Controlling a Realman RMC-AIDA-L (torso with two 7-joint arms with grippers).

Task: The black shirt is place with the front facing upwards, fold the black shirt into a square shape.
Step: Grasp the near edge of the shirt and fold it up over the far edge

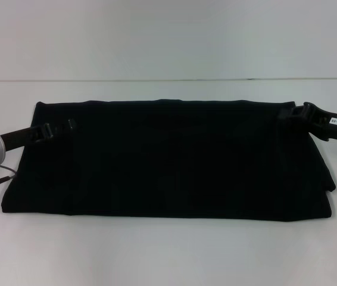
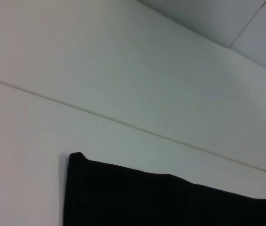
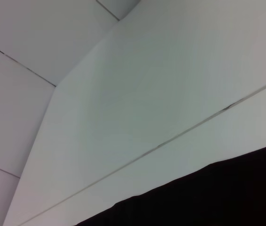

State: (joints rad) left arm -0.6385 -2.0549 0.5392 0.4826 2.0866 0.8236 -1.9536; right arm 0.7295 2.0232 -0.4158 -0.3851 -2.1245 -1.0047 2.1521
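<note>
Even, bright, diffuse light w/ no hard shadows or glare. White tabletop (image 1: 168,256) looks washed out; black shirt (image 1: 168,161) reads as flat dark mass, folds barely visible. Wrist views slightly soft.

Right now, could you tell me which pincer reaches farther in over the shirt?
The left pincer: it lies well inside the black shirt, while the right pincer sits just at the shirt's far right corner.

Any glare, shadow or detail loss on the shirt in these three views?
Head view: light is flat and even, with no glare on the white table; the black shirt reads as one dark mass, so folds barely show and both the left gripper and the right gripper blend into it. Left wrist view: the shirt's edge looks soft. Right wrist view: the same, and no cloth texture.
</note>
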